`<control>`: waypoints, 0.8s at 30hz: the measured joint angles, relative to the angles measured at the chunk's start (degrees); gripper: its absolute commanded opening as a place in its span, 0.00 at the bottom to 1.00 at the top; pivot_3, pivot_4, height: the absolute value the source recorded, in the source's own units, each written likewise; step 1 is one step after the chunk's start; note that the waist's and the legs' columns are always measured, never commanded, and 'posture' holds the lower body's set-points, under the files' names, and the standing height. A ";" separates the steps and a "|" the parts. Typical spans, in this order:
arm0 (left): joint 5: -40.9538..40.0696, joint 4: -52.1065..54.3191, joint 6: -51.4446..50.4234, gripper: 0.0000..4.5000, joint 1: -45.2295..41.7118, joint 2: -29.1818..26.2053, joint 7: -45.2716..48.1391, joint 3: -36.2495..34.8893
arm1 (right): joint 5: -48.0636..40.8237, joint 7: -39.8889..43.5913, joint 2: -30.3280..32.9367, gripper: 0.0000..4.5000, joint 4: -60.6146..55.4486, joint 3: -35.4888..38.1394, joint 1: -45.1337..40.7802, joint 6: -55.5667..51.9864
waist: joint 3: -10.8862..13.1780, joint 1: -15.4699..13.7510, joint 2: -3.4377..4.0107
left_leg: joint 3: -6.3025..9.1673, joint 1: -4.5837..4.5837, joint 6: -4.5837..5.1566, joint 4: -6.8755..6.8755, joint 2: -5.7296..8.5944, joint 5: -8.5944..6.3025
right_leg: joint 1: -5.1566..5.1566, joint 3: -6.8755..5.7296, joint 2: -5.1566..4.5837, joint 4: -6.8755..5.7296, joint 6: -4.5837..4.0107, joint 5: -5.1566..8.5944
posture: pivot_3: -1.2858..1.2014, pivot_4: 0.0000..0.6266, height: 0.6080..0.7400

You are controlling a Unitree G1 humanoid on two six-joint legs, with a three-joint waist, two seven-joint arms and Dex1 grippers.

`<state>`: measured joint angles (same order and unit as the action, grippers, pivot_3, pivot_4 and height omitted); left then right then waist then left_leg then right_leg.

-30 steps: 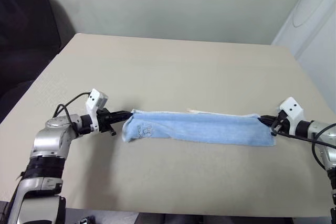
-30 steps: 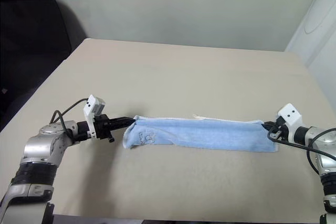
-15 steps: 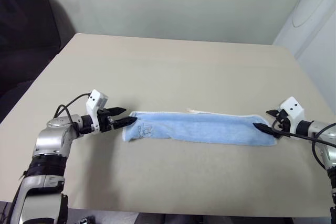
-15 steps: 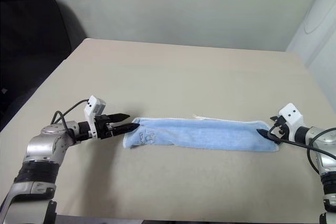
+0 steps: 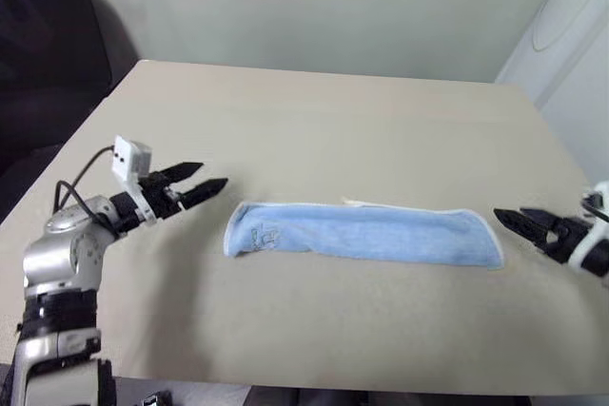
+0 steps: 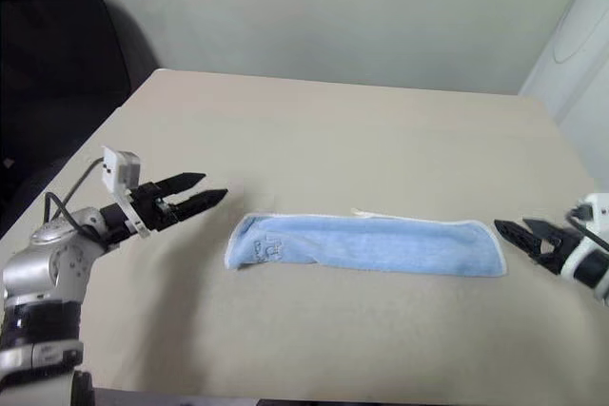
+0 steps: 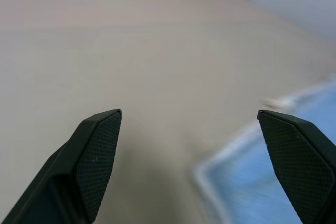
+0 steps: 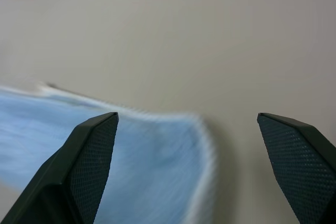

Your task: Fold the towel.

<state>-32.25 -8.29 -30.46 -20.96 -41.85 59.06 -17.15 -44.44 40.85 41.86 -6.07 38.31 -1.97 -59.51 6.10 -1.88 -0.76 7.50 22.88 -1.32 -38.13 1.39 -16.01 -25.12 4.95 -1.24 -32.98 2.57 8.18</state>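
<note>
The towel [image 5: 366, 233] lies flat on the table as a long, narrow light-blue band with whitish edging, running left to right; a small dark embroidered mark sits near its left end [image 6: 269, 248]. My left gripper [image 5: 211, 179] hovers open just left of that end, raised off the table and holding nothing. My right gripper [image 5: 506, 219] stands open just past the towel's right end, apart from it. The left wrist view shows the towel's corner [image 7: 273, 166] beyond two spread fingers. In the right wrist view the other end of the towel [image 8: 131, 150] lies between two wide fingers.
The beige table [image 5: 324, 121] stretches far behind the towel. A dark chair [image 5: 48, 54] stands off its left side and a pale wall runs behind. The table's front edge [image 5: 314, 387] is well below the towel.
Both grippers opened and let go of the towel's ends. The left one rose and pulled away to the left; the right one drew back to the right. The towel stayed lying flat.
</note>
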 measured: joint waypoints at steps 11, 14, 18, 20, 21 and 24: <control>0.46 11.73 1.75 1.00 1.34 0.69 4.21 9.20 | -15.06 -14.17 -7.51 0.99 0.05 13.12 3.75 -17.74 | 0.01 0.16 0.00 | 0.05 0.04 -0.03 0.00 -0.07 -0.17 | -0.11 0.01 -0.01 -0.06 0.02 0.05 | 0.52 0.24 1.00; 0.43 12.79 1.76 1.00 1.46 1.44 4.28 10.63 | -17.29 -16.28 -10.03 0.99 -0.59 13.17 5.03 -18.85 | -0.02 0.20 0.03 | 0.05 0.02 0.11 0.02 -0.08 -0.14 | -0.11 -0.02 0.00 -0.10 0.00 0.04 | 0.52 0.24 1.00; 0.30 13.50 1.74 1.00 2.82 1.57 4.07 11.06 | -20.66 -20.04 -13.11 0.99 -1.35 13.24 6.33 -19.41 | -0.04 0.25 0.07 | 0.05 0.02 0.09 0.01 -0.08 -0.16 | -0.11 -0.02 0.00 -0.09 0.04 0.07 | 0.52 0.24 1.00; 0.20 14.42 1.65 1.00 3.63 1.57 3.85 11.06 | -22.19 -21.62 -14.46 0.99 -1.84 13.44 6.83 -19.01 | -0.05 0.29 0.07 | 0.05 0.02 -0.01 0.00 -0.07 -0.21 | -0.10 -0.01 0.00 -0.08 0.07 0.09 | 0.52 0.24 1.00; 0.14 14.81 1.59 1.00 3.77 1.57 3.51 11.06 | -23.26 -22.73 -15.06 0.99 -1.91 13.51 6.84 -18.58 | -0.06 0.32 0.04 | 0.06 0.03 -0.01 0.00 -0.07 -0.21 | -0.10 0.00 0.00 -0.08 0.08 0.11 | 0.52 0.24 1.00; -0.12 15.42 1.26 1.00 4.05 1.64 2.90 11.04 | -25.23 -25.61 -17.25 0.99 -1.95 13.15 5.68 -17.21 | -0.07 0.35 0.02 | 0.06 0.02 -0.02 0.00 -0.07 -0.22 | -0.13 0.02 0.00 -0.08 0.07 0.12 | 0.52 0.24 1.00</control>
<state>-32.37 7.12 -29.20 -16.91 -40.21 61.96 -6.11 -69.67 15.25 24.61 -8.02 51.47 3.70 -76.72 6.04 -1.52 -0.73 7.56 22.90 -1.35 -38.14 1.32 -16.23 -25.25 4.96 -1.24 -33.06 2.64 8.29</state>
